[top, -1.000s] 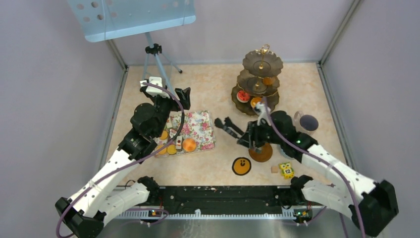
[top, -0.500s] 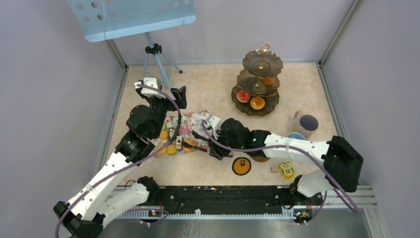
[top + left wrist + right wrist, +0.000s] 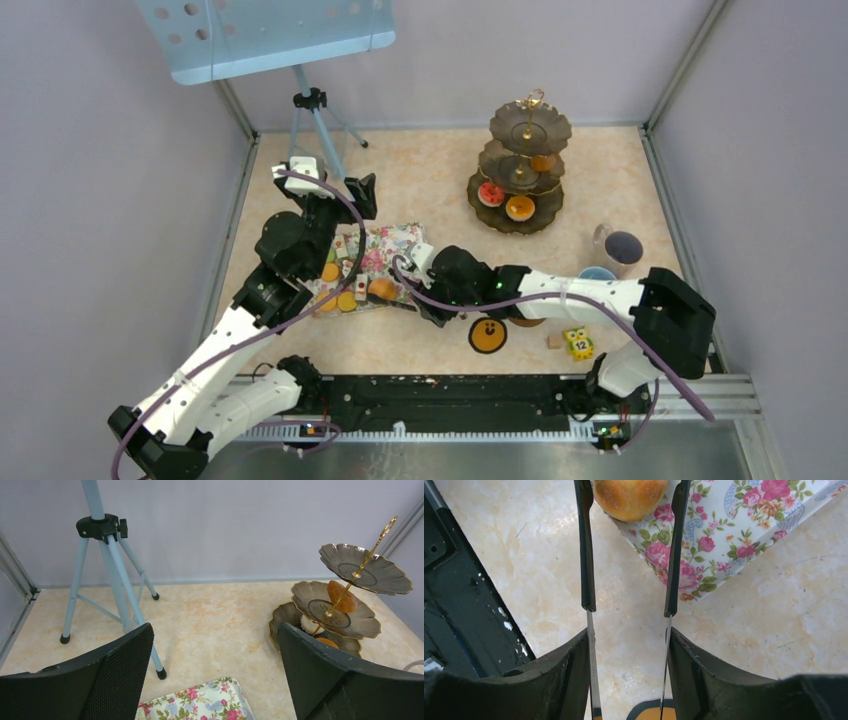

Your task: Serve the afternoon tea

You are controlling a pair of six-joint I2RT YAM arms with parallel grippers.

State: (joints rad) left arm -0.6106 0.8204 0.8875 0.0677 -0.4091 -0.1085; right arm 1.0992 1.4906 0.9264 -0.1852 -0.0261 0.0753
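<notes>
We see the right claw (image 3: 629, 642) closed narrowly on a pair of tongs (image 3: 585, 555), its two fingers pressing the thin metal arms from outside. The black tips of the tongs stand on either side of a round golden-orange pastry (image 3: 630, 497), which lies on the floral tray (image 3: 724, 535) close to its near edge. Whether the tips actually pinch the pastry we cannot tell, since it sits at the very top of the wrist view. In the overhead view the right arm stretches low across the worktop (image 3: 420, 180) towards the tray.

The left claw (image 3: 215, 630) hangs above the far part of the tray with its fingers wide apart and nothing between them. It faces the back wall and the tripod (image 3: 107, 555) of the blue music stand. Several more small orange rounds (image 3: 347, 300) lie on the tray, partly under the left arm.

The dark three-tier stand (image 3: 553, 128) is at the far right of the worktop. It carries an orange pastry (image 3: 519, 208) and a red one (image 3: 490, 193) on the bottom tier, and another orange one (image 3: 541, 163) on the middle tier. The grey mug (image 3: 622, 245) stands near the right wall, with the light blue cup (image 3: 598, 273) just in front of it (half hidden by the right arm). The brown saucer (image 3: 527, 321) shows only as a sliver under that arm. Near it lie an orange disc with a face (image 3: 487, 335) and the yellow owl block (image 3: 577, 343).
</notes>
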